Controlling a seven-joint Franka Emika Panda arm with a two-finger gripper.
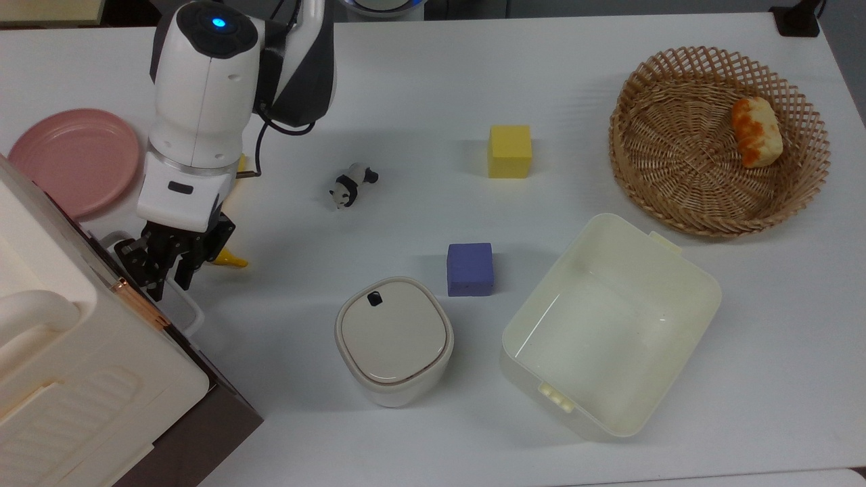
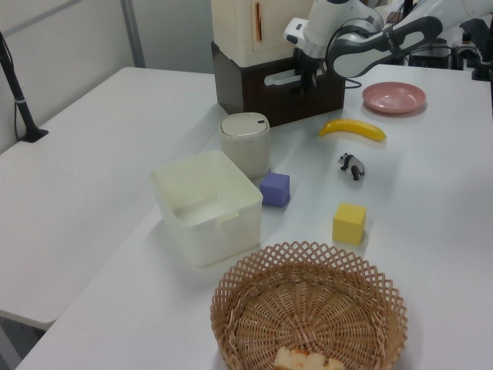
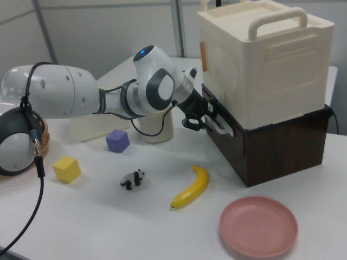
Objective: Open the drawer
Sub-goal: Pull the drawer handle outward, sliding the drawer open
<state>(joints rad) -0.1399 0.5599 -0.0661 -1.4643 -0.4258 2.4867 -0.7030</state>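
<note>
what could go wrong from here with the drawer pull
The gripper sits at the white handle of the closed drawer; if it holds only the bar's end, it may slip off. The cream cabinet resting on top might shift with the pull. The banana lies just in front and could get knocked.

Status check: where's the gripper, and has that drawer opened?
Gripper closing on white loop handle. Dark brown wooden drawer not pulled out. Yellow banana beside the gripper on the table.
</note>
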